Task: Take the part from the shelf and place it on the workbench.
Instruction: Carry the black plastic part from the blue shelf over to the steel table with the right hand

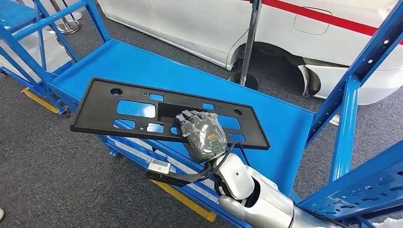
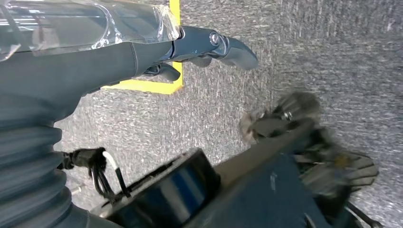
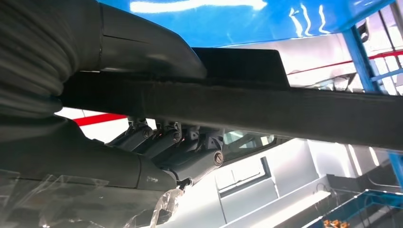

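Note:
The part (image 1: 97,111) is a long, flat black plastic panel with several cut-outs. It is held above the front edge of the blue shelf deck (image 1: 128,61), and its left corner juts out over the floor. My right hand (image 1: 204,135), wrapped in clear film, grips the panel's near edge around the middle. In the right wrist view the panel's edge (image 3: 285,109) runs between the thumb on one side and the dark fingers (image 3: 166,142) on the other. My left hand (image 2: 142,52) hangs over grey carpet, fingers extended and holding nothing.
Blue shelf uprights (image 1: 344,123) and a diagonal brace stand to the right, with more blue frame at the far left. A white car (image 1: 285,28) and a metal stanchion pole (image 1: 249,42) stand behind the shelf. Yellow floor tape (image 1: 190,202) runs along the shelf's front.

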Robot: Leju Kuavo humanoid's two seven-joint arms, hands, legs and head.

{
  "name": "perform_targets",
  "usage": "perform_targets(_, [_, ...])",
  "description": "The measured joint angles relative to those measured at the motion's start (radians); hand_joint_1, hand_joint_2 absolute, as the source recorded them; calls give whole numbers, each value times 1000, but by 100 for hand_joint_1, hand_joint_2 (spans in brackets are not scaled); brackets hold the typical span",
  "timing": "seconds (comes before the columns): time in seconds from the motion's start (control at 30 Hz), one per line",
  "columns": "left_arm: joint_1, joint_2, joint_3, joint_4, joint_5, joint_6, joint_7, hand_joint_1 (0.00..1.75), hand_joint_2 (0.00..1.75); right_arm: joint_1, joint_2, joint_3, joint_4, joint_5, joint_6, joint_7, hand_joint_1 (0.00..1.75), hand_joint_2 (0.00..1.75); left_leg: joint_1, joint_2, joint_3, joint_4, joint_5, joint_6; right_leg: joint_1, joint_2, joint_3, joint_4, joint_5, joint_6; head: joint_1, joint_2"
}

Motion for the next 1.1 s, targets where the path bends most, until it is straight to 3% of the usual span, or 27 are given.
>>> perform_targets(0.03, [0, 0, 0, 0, 0, 0, 0, 0, 175, 0, 0, 0, 0, 0, 0, 0, 175, 175, -1, 0, -25, 67, -32, 0, 2, -2, -6, 0, 5, -1, 0, 0])
perform_targets(0.07, [0, 0, 0, 0, 0, 0, 0, 0, 175, 0, 0, 0, 1, 0, 0, 0, 175, 175, -1, 0, -34, 103, -45, -1, 4, -4, -13, 1, 11, 0, 0, 0])
perform_targets(0.1, [1, 1, 0, 0, 0, 0, 1, 0, 175, 0, -1, 0, 1, 0, 0, 0, 175, 175, 0, 0, -23, 97, -38, -2, 4, -5, -20, 1, 16, 4, 0, 0])
perform_targets(0.13, [1, 1, 0, 0, 0, 0, 1, 0, 175, 0, -1, 0, 1, 0, 0, 0, 175, 175, 1, 1, 9, 49, -16, -3, 3, -6, -25, 2, 22, 8, 0, 0])
perform_targets(0.2, [-1, 1, 0, 0, 0, 0, 2, 0, 175, -3, -1, 0, 1, 0, 0, 0, 175, 175, 5, 0, 93, -97, 38, -8, 3, -6, -37, 8, 32, 21, 0, 0])
perform_targets(0.23, [-4, 0, 0, 0, 0, 0, 2, 0, 175, -5, -1, -1, 1, 0, 0, 0, 175, 175, 5, -2, 117, -148, 56, -6, 4, -6, -43, 10, 38, 28, 1, 0])
perform_targets(0.27, [-6, -1, 0, 0, 0, 0, 2, 0, 175, -7, -1, -1, 1, 0, 0, -1, 175, 175, 3, -5, 125, -176, 66, -1, 6, -6, -47, 10, 46, 34, 2, 0])
perform_targets(0.37, [-3, -1, 0, 0, -2, 0, 2, 0, 175, -9, -2, -2, 1, 0, 0, -2, 175, 175, -8, -10, 105, -180, 91, 29, -2, -6, -57, -7, 68, 49, 4, 0])
perform_targets(0.4, [-1, 0, 0, 0, -2, 1, 2, 0, 175, -8, -3, -2, 1, 0, 0, -2, 175, 175, -11, -9, 98, -180, 100, 38, -5, -6, -64, 3, 54, 51, 5, 0])
perform_targets(0.43, [0, 1, 0, 0, -4, 1, 2, 0, 175, -8, -4, -2, 1, 0, 0, -2, 175, 175, -12, -8, 91, -181, 109, 46, -5, -6, -78, 39, 20, 52, 5, 0])
perform_targets(0.53, [0, 2, 0, 0, -9, 1, 2, 0, 175, -7, -6, -2, 2, 0, 0, -2, 175, 175, -24, -7, 69, -180, 128, 62, 4, -6, -138, 256, -127, 43, 7, 0])
perform_targets(0.57, [1, 2, 0, 0, -11, 0, 2, 0, 175, -7, -7, -2, 2, 0, 0, -2, 175, 175, -29, -7, 62, -179, 133, 65, 9, -6, -145, 308, -151, 37, 7, 0])
perform_targets(0.6, [1, 2, 0, 0, -12, 0, 2, 0, 175, -7, -8, -2, 2, 0, 0, -2, 175, 175, -35, -8, 57, -179, 138, 67, 15, -5, -133, 325, -157, 29, 7, 0])
perform_targets(0.63, [2, 2, 0, 0, -12, 0, 2, 0, 175, -7, -8, -2, 2, 0, 0, -2, 175, 175, -40, -9, 53, -179, 141, 69, 22, -4, -99, 291, -143, 19, 7, 0])
perform_targets(0.73, [0, 0, 0, 0, -13, 0, 3, 0, 175, -10, -8, -2, 2, -1, -1, -2, 175, 175, -50, -12, 50, -180, 148, 69, 46, 2, 52, 72, -84, -21, 5, 0])
perform_targets(0.77, [-1, 0, 0, 0, -13, 0, 3, 0, 175, -11, -8, -2, 2, -1, -1, -3, 175, 175, -49, -12, 49, -180, 151, 65, 51, 4, 79, 25, -77, -28, 4, 0])
perform_targets(0.87, [-5, -1, 0, 0, -13, -1, 4, 0, 175, -15, -7, -3, 1, -1, -3, -3, 175, 175, -42, -11, 46, -184, 161, 48, 57, 2, 92, -12, -63, -32, 5, 0])
perform_targets(0.93, [-4, -1, 0, 0, -13, -2, 4, 0, 175, -16, -7, -3, 1, -1, -3, -3, 175, 175, -42, -9, 30, -156, 133, 38, 51, -3, 91, -30, -46, -35, 5, 0])
perform_targets(0.97, [-4, 0, 0, 0, -13, -2, 4, 0, 175, -16, -7, -3, 1, -1, -3, -3, 175, 175, -41, -8, 11, -110, 99, 34, 47, -6, 88, -36, -39, -35, 5, 0])
perform_targets(1.03, [-5, 0, 0, 0, -13, -2, 5, 0, 175, -17, -6, -3, 1, -2, -3, -3, 175, 175, -35, -6, -45, 33, 20, 23, 46, -9, 74, -34, -29, -35, 4, 0])
perform_targets(1.07, [-5, 1, 0, 0, -13, -2, 6, 0, 175, -16, -6, -3, 1, -2, -3, -3, 175, 175, -32, -6, -66, 94, -3, 18, 45, -10, 68, -32, -26, -33, 4, 0])
perform_targets(1.1, [-4, 2, 0, 0, -13, -2, 8, 0, 175, -15, -6, -3, 1, -2, -3, -3, 175, 175, -29, -5, -71, 121, -5, 14, 45, -11, 62, -29, -23, -32, 4, 0])
